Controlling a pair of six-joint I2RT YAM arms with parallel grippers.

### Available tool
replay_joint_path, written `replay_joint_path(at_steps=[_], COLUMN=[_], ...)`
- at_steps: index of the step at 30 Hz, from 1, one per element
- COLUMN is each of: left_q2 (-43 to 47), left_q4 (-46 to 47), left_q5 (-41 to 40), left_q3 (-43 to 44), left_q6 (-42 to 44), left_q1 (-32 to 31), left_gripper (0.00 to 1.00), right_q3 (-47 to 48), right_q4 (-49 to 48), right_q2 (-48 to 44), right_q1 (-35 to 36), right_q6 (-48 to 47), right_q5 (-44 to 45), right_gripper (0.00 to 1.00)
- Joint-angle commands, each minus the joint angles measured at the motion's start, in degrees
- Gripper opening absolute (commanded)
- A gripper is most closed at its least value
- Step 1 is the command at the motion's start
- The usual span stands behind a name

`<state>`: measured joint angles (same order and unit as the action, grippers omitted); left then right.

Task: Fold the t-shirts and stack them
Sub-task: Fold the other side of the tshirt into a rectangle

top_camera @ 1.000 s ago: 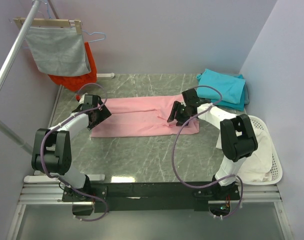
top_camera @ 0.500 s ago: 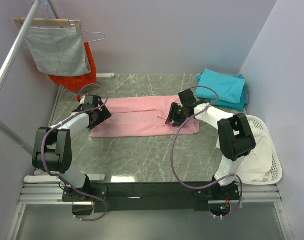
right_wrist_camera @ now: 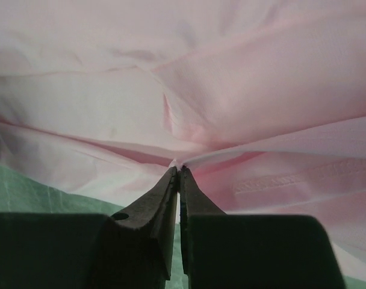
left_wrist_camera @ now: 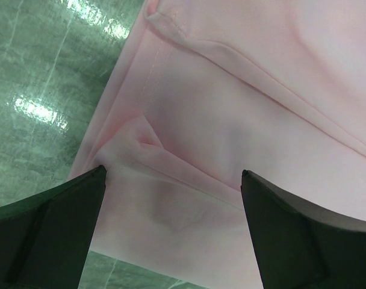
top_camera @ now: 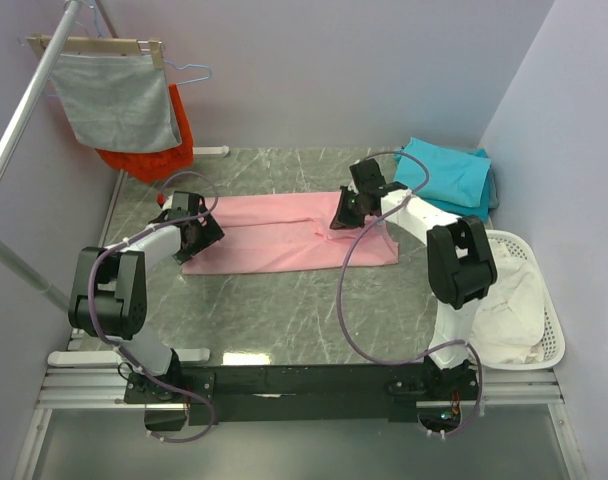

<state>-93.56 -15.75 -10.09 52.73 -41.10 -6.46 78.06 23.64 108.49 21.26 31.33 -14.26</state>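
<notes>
On the green marble table point(top_camera: 284, 320), the light pink t-shirt point(top_camera: 274, 250) lies in a long strip across the middle. The teal t-shirts point(top_camera: 449, 175) sit folded at the far right corner. The cotton looks light and limp and is best taken by edges or corners. The right gripper point(top_camera: 341, 215) pinches a pink fold, and the left gripper point(top_camera: 199, 235) hovers wide open over the shirt's left end.

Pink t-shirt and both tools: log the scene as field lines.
pink t-shirt: lying on the table, folded into a long band, creased
left tool: open, jaws wide over the shirt's left end, gripping nothing
right tool: shut, pinching a fold of the pink t-shirt toward its right end
teal t-shirts: folded pile at the far right corner
basket: right of the table, white cloth inside
</notes>
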Motion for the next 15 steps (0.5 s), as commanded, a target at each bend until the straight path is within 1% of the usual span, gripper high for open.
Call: replay_joint_path(at_steps=[1,3,4,6,7,9,10,11,12,13,14,15], left_q2=[-0.7,-0.9,-1.0,-1.4,-1.5,-1.6,-1.7,-1.7,-1.7,-1.7,-1.6,-1.5], left_q4=[-0.1,-0.1,-0.1,-0.1,-0.1,0.0,0.1,0.1,0.0,-0.1,0.1,0.1], left_q5=[0.0,-0.1,0.0,0.2,0.2,0.3,0.4,0.3,0.3,0.3,0.3,0.4], left_q3=[1.9,2.0,1.9,1.9,1.9,1.9,1.9,1.9,1.9,2.0,1.9,1.9], left_q6=[1.0,1.1,1.1,1.2,1.2,1.2,1.2,1.2,1.1,1.1,1.0,1.0], left_q1=[-0.2,-0.2,-0.2,-0.2,-0.2,-0.2,-0.2,-0.2,-0.2,-0.2,-0.2,-0.2], left_gripper=[0.99,0.99,0.99,0.99,0.99,0.99,1.00,0.99,0.99,1.00,1.00,0.99], right_q3=[6.1,8.3,10.6,13.1,15.2,16.8,17.8,17.9,17.7,16.9,16.3,15.6], right_q4=[2.1,3.8,4.5,7.2,8.0,9.7,10.0,10.0,9.7,9.2,8.9,8.2], right_q2=[4.2,6.4,7.2,9.4,10.1,11.0,10.8,10.3,8.3,7.1,5.7,2.8], right_q1=[0.4,0.5,0.5,0.7,0.8,0.9,1.2,1.1,1.0,1.1,1.0,1.0], right_q6=[-2.0,-2.5,-3.3,-4.3,-4.8,-6.0,-6.3,-6.5,-7.2,-7.5,-7.5,-8.1], right_q5=[-0.8,-1.5,-1.5,-0.9,0.4,2.1,5.3,6.8,8.4,10.4,14.1,16.0], right_gripper=[0.09,0.09,0.13,0.25,0.36,0.43,0.47,0.48,0.51,0.58,0.59,0.62])
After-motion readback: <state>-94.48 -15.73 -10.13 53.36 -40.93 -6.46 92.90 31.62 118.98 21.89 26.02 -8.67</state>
